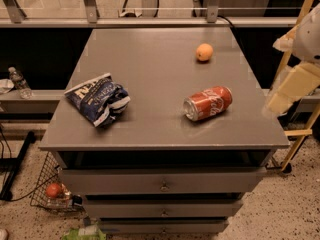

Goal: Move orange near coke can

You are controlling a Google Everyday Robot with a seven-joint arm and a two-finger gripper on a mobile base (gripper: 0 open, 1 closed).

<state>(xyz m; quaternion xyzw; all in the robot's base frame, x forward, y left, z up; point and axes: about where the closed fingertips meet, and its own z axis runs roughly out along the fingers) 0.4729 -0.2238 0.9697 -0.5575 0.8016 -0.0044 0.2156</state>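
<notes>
The orange (204,52) is a small pale-orange fruit that sits on the grey table top (150,69) at the far right. The coke can (208,103) lies on its side nearer the front right, silver end toward the front left. It is clearly apart from the orange, about two can lengths nearer to me. My gripper (281,95) shows as a blurred cream and white shape at the right edge of the view. It is beyond the table's right side, level with the can, and touches nothing.
A blue-and-white chip bag (98,100) lies on the left of the table. Drawers (162,184) sit under the top. A metal rail (150,19) runs behind the table. A water bottle (20,82) stands at the left. A wire basket (50,189) with a red fruit is on the floor.
</notes>
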